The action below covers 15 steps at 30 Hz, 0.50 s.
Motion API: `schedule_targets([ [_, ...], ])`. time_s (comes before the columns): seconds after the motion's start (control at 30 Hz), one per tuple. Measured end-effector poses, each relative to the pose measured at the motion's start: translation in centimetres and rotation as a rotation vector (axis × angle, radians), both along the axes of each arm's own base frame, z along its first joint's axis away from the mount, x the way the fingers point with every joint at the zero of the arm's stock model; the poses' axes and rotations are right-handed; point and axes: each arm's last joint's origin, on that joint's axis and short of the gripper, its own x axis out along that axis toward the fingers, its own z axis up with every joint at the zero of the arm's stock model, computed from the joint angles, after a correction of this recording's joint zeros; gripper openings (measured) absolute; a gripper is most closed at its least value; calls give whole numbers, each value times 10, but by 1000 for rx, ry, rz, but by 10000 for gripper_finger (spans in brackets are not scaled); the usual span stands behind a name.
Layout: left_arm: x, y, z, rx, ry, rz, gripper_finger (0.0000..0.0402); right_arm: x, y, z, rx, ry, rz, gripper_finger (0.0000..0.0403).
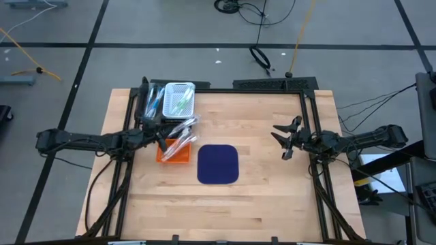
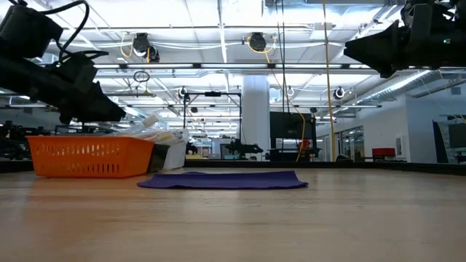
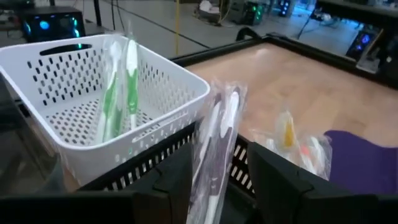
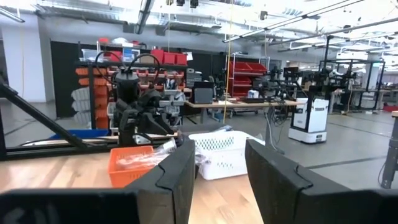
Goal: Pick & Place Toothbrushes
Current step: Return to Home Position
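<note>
Left wrist view, unlike low view, shows green toothbrushes [image 3: 118, 93] in white basket [image 3: 171, 84]; left claw [image 3: 221, 160] and right claw [image 1: 283, 141] hover, fingers apart.

Left arm [image 1: 88, 141] and right arm [image 1: 361, 138]: matte black, slim, knuckled at the joints; black cables [image 1: 102, 178] trail alongside; left pincer [image 3: 221, 158] and right pincer [image 4: 219, 152] each bear two blocky, stepped dark fingers [image 4: 168, 180].

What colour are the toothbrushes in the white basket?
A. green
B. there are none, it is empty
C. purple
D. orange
A: in the left wrist view, the white basket holds wrapped toothbrushes with green handles.
</note>
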Motion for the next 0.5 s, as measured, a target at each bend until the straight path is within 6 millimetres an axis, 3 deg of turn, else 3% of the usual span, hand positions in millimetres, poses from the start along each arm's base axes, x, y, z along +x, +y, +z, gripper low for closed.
schedule_targets([
  [0.5, 0, 0, 0, -16, -8, 9, 152, -3, 1, 3, 10, -28, 13, 132],
])
